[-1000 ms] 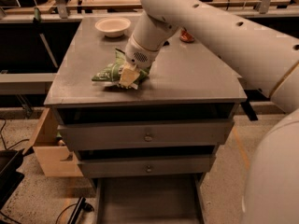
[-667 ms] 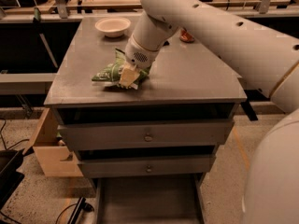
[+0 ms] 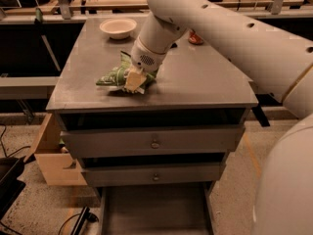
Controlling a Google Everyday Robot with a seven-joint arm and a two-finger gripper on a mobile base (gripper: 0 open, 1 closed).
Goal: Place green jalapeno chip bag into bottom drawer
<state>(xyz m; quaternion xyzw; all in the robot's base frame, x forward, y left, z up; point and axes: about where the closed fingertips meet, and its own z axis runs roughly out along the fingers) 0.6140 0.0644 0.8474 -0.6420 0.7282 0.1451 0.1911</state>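
The green jalapeno chip bag (image 3: 113, 75) lies on the grey cabinet top (image 3: 195, 82), near its front left. My gripper (image 3: 134, 81) reaches down from the big white arm onto the bag's right end and is shut on it. The bag still rests on the top. The bottom drawer (image 3: 156, 212) is pulled out below, a wide shallow tray with a dark interior, directly under the cabinet front.
A white bowl (image 3: 118, 27) sits at the back left of the top. A small orange thing (image 3: 195, 38) lies at the back, partly behind the arm. Two upper drawers with knobs (image 3: 155, 144) are closed. A wooden box (image 3: 51, 158) stands left of the cabinet.
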